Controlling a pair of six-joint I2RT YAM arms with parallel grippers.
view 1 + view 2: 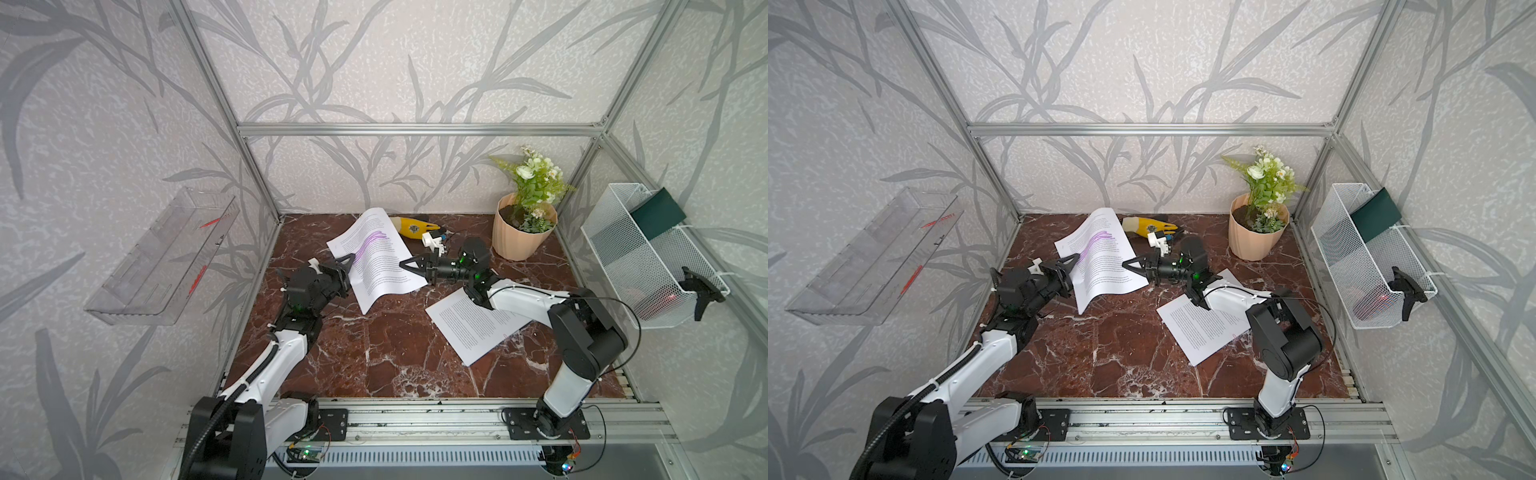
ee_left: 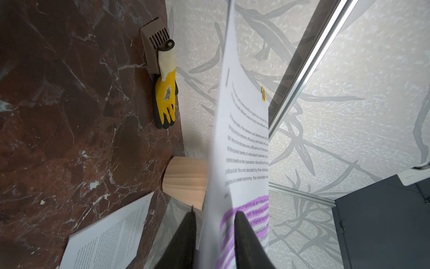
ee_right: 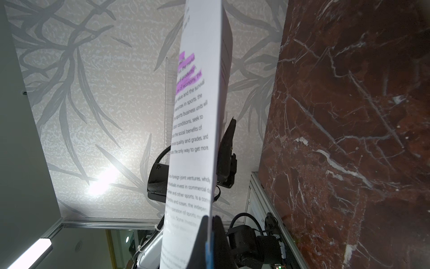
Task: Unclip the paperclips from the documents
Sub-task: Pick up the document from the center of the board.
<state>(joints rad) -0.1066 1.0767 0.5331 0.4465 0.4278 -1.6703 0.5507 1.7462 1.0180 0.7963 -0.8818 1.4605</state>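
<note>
At the end of the page nearest the back wall, a small yellow bent-wire paperclip (image 2: 263,93) sits on the edge of the white printed document streaked with purple highlighter (image 1: 378,257). It shows only in the left wrist view and is too small to find in the top views. That document is raised off the dark red marble tabletop (image 1: 374,353), bowed and hanging between the two arms.

The right gripper (image 3: 210,219) is pinched tight on one side edge of the sheet. The left gripper (image 2: 215,210) straddles the opposite side at the highlighted lines. Its black fingers (image 2: 246,237) stand partly apart on either face of the paper and do not appear to press it yet.

The step in hand looks like securing a two-sided hold before the clip is tackled. To do it well, the left jaws should close squarely on the paper without creasing it. The arms should then draw the sheet gently flat, so the clipped edge stops curling out of sight. The clip is well apart from both grippers, so one of them will probably have to let go and travel to it. It would then need to slide the clip off along its own length, parallel to the page, because a sideways tug could tear the paper.

The second, unmarked white printed document (image 1: 473,324) lies flat under the right arm. A yellow work glove (image 1: 415,227) and a peach ribbed flowerpot (image 1: 521,237) stand well clear.
</note>
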